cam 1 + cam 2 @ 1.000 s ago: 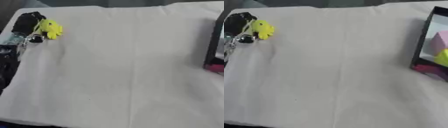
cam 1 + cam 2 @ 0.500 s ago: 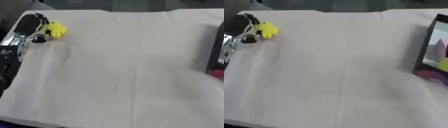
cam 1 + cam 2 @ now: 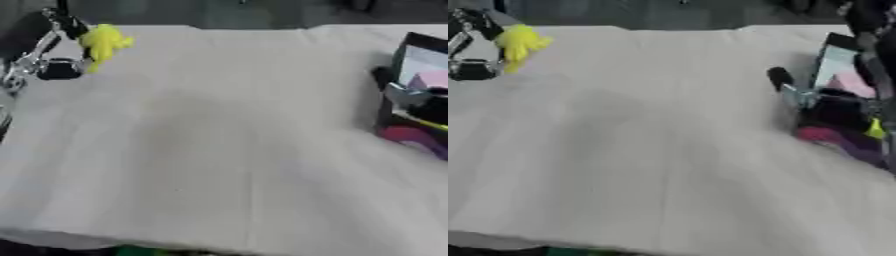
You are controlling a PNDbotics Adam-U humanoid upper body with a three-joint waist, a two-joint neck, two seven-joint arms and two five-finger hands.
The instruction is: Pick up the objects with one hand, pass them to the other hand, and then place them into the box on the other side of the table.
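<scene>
Yellow toy (image 3: 103,43), small and lumpy in shape, is pinched in the fingers of the robot's left hand (image 3: 51,49) at the far left corner of a table covered in a pale cloth (image 3: 227,145). Across from that hand, at the right edge, stands a black box (image 3: 843,107) with pink, purple and yellow things inside. The right hand (image 3: 798,92) shows in front of the box, dark with a silver part, blurred; whether its fingers are curled or straight cannot be told.
</scene>
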